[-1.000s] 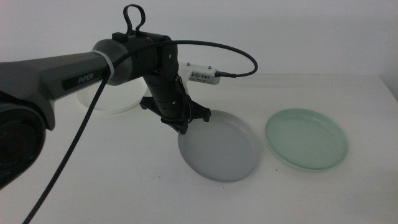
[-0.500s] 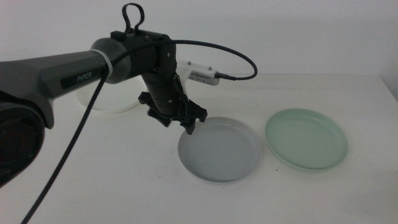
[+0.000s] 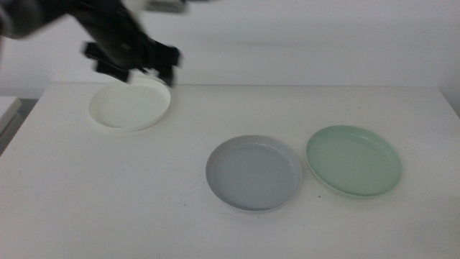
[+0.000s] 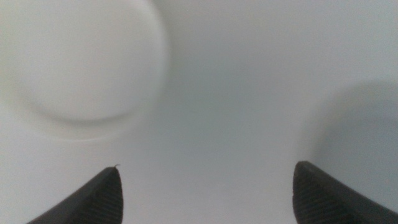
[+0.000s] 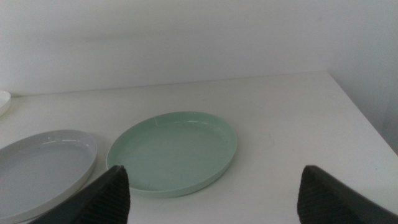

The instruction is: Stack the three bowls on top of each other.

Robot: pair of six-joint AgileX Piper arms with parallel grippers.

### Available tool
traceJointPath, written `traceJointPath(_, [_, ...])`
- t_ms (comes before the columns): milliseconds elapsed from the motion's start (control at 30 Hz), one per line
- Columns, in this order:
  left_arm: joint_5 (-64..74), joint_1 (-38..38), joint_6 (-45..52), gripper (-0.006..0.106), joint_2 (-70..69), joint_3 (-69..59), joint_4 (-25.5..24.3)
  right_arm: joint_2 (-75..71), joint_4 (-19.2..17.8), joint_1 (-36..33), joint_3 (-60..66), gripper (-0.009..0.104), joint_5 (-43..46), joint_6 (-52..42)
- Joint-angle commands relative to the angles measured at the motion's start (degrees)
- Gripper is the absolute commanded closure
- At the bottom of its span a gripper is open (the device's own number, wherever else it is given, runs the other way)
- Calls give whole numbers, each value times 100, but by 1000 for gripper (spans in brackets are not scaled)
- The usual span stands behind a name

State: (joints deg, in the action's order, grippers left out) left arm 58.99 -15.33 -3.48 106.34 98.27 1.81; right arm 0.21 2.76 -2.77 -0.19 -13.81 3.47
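The three bowls lie apart on the white table. The white bowl (image 3: 129, 108) is at the back left, the light grey bowl (image 3: 254, 173) in the middle, and the mint green bowl (image 3: 353, 160) to its right. My left gripper (image 3: 133, 61) is blurred, just above the far edge of the white bowl. Its wrist view shows the jaws wide open and empty (image 4: 205, 186), with the white bowl (image 4: 87, 62) and the grey bowl's edge (image 4: 367, 143) below. My right gripper (image 5: 214, 193) is open and empty near the mint bowl (image 5: 171, 152) and the grey bowl (image 5: 43, 168). It is out of the middle view.
The white table (image 3: 144, 194) ends at a light wall behind the bowls. Its left edge (image 3: 21, 119) and right edge (image 3: 453, 108) are in view.
My left gripper let go of the grey bowl, which went from tilted to lying flat on the table. The arm then swung up and back left to above the white bowl.
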Motion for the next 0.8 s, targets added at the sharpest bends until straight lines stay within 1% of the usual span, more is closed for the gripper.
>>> traceJointPath(0, [101,343,-197,7,-103,103,-61,-21,-51,-3,19,2,53,-50])
traceJointPath(133, [313,985,-143,7,101,642,-34,-21,-51,-3,19,2,53,-50])
traceJointPath(267, [481,1538,-132,7,601,1313,-21,-21,-51,-3,19,2,53,-50])
traceJointPath(333, [571,1788,-29,7,958,1675,84,-21,-51,-3,19,2,53,-50])
traceJointPath(400, [583,1993,190,7,1287,1957,312,-21,-51,-3,19,2,53,-50])
traceJointPath(600, [133,2419,452,7,2174,2237,647,-21,-51,-3,19,2,53,-50])
traceJointPath(700, [-350,2505,544,7,2535,2237,840,-21,-51,-3,19,2,53,-50])
traceJointPath(767, [-555,2505,674,7,2752,2237,881,-21,-51,-3,19,2,53,-50])
